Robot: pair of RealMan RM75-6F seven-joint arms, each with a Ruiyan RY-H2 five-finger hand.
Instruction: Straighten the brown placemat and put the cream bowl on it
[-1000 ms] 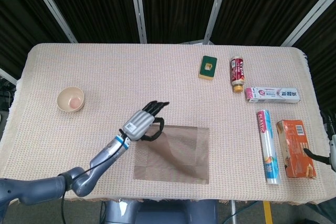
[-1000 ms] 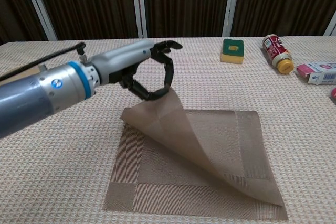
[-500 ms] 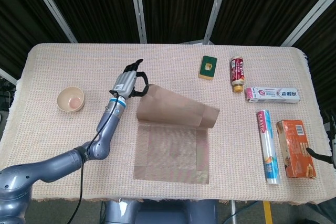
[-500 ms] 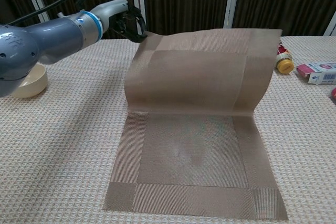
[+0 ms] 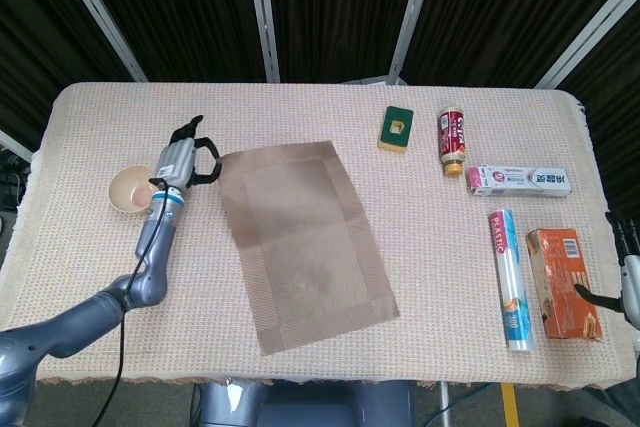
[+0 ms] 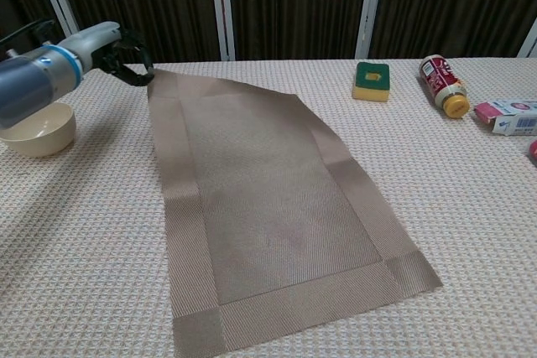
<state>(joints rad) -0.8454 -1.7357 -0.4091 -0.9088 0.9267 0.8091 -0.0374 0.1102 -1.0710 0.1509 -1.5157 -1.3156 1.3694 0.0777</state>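
While the left hand point(image 5: 186, 158) pinches the far-left corner of the placemat point(image 5: 300, 237), the mat lies unfolded and flat on the table point(image 5: 440, 277) but skewed — long edges run diagonal, near end swung toward the right. Thumb and finger closed on that corner in chest view too point(image 6: 126, 60); other fingers curled, detail too small to say more.

Mat: thin woven sheet, looks v. light and floppy, drapes to the tablecloth w/ no spring. Judgement: it will drag rather than slide cleanly on the rough weave, so a pull from one corner likely rotates and wrinkles it. Best hold = corner or edge pinch, as now; the far-left corner suits for swinging it square.

Bowl point(image 5: 134, 189) sits left of the mat, just beside the left wrist, upright, apart from the mat. Cream, smooth, prob. rigid plastic or ceramic — light, maybe slippery; take at the rim, thumb inside.

Right hand point(image 5: 628, 277): only a sliver at the right edge near an orange box point(image 5: 565, 283); can't tell its state.
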